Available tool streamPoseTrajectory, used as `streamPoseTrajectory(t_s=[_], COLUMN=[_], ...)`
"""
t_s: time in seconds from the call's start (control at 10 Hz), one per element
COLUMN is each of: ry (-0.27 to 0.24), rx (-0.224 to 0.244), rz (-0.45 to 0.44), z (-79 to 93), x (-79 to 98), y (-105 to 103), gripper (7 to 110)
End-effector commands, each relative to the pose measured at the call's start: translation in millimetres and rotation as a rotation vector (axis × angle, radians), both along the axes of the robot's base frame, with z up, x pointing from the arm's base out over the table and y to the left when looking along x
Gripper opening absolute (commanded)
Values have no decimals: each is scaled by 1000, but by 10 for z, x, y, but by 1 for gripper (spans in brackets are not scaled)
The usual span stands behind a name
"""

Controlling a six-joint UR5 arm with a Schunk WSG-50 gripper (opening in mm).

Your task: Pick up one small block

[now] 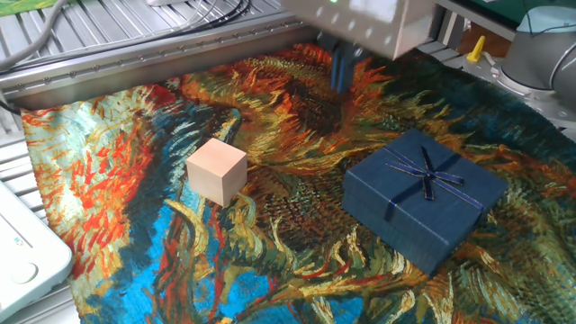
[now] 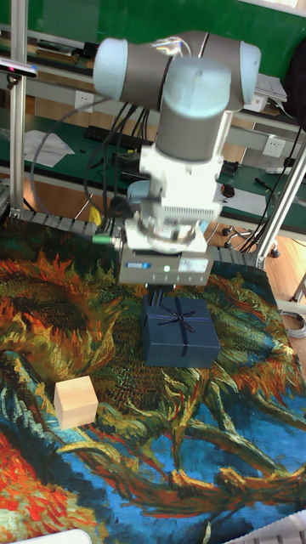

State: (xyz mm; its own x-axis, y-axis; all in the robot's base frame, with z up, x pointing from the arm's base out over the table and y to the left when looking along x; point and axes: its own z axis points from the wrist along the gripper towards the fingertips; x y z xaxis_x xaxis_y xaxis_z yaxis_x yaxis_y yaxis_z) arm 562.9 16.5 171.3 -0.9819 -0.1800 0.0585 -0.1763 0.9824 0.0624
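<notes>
The small block (image 1: 217,170) is a plain peach cube standing on the sunflower-print cloth (image 1: 135,135), left of centre; the tall fixed view shows the small block (image 2: 75,401) at the lower left. My gripper (image 1: 343,70) hangs over the far middle of the cloth, well behind and to the right of the block and apart from it. Its body is motion-blurred and only a bluish finger shows below it. In the tall fixed view the gripper (image 2: 158,297) sits just behind the blue box, and I cannot make out the gap between its fingers. Nothing is held.
A flat dark-blue gift box (image 1: 423,196) with a ribbon bow lies right of the block, also seen as the box (image 2: 178,331) under the arm. A white device (image 1: 27,256) sits at the lower left. Metal rails (image 1: 153,54) border the far side.
</notes>
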Motion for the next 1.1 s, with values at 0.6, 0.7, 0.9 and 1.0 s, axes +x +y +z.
streamPoseTrajectory(t_s=[0.6,0.7,0.9,1.0], ry=[-59,-66,-69,-73], rx=[44,5,-30,-52], rz=[226,248,267,260], z=[-1093,-1136,-1171,-1160], x=[973,1045,1116,1126], y=[-275,-449,-660,-747], gripper=[7,7,7,7])
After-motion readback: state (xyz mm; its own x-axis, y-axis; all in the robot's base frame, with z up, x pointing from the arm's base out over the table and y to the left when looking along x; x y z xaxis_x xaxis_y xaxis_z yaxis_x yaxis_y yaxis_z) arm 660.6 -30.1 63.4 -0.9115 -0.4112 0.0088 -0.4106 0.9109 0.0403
